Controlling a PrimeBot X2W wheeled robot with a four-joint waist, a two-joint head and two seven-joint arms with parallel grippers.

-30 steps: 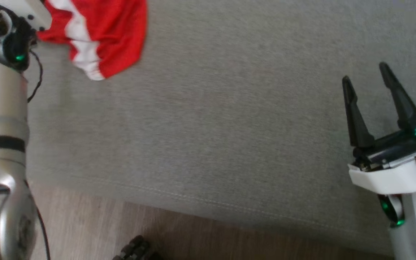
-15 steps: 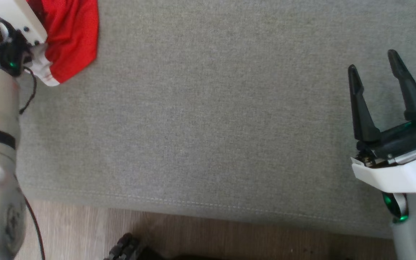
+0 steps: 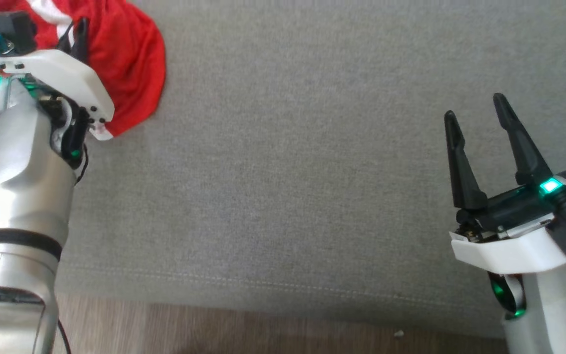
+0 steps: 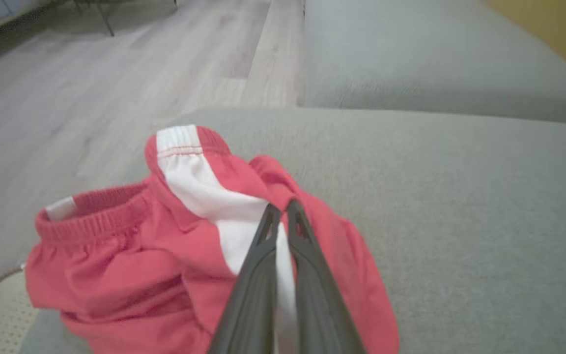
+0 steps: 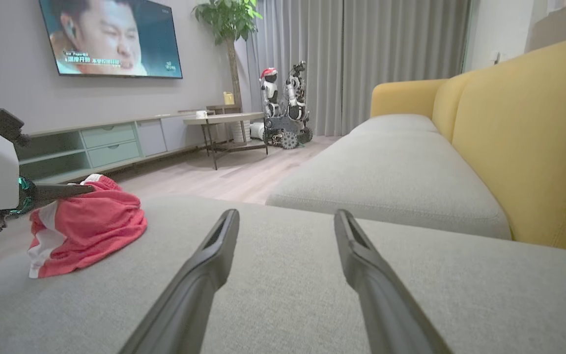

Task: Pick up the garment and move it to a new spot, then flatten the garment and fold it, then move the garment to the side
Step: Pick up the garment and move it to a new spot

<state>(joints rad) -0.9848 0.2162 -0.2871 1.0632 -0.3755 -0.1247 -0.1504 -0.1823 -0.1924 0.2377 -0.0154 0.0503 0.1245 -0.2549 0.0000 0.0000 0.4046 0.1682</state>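
Item: garment (image 4: 165,246), red with a white stripe and an elastic waistband; we take it for shorts.
Location: bunched on the seat (image 3: 312,147), right under the tips of the left gripper (image 4: 283,206). It is well apart from the right gripper (image 3: 474,106), off to that gripper's left.
Left gripper: jaws closed together, tips nipping a raised red fold beside the white stripe.
Right gripper: jaws spread wide and empty, above bare seat.
Handling: we judge it light, thin and limp. It should drape and trail when lifted, and there is nothing to break.
Hold: a pinch on one fold, as here, should carry it. For flattening we would rather take the waistband, one gripper at each end.
Risk: a thin nip may catch a single layer and slide out. The heap lies near the seat's edge, with floor (image 4: 116,73) beyond the left tips.
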